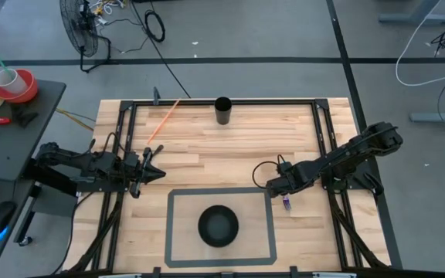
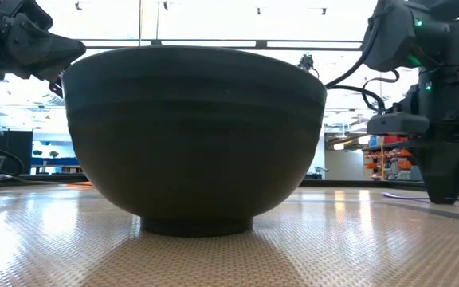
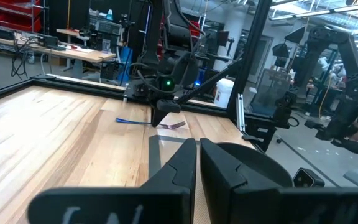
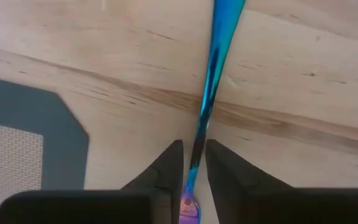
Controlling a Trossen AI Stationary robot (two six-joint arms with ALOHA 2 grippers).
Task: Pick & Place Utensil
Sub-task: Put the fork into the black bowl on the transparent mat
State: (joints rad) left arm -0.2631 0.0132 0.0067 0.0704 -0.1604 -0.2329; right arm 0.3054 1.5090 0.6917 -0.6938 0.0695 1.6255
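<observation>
Right gripper [image 4: 193, 163] is lowered at the table's [image 1: 207, 147] right side, fingers slightly open around the blue utensil [image 4: 211, 74] lying flat there; left gripper [image 1: 150, 174], closed, is held near the left edge

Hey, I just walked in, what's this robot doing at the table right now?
The right gripper is down at the tabletop with its fingers slightly open around the thin blue handle of a utensil, which lies flat on the wood just beside the grey mat. A dark bowl sits on that mat, and a black cup stands at the far edge of the table. The left gripper waits off to the left side, holding nothing.
</observation>
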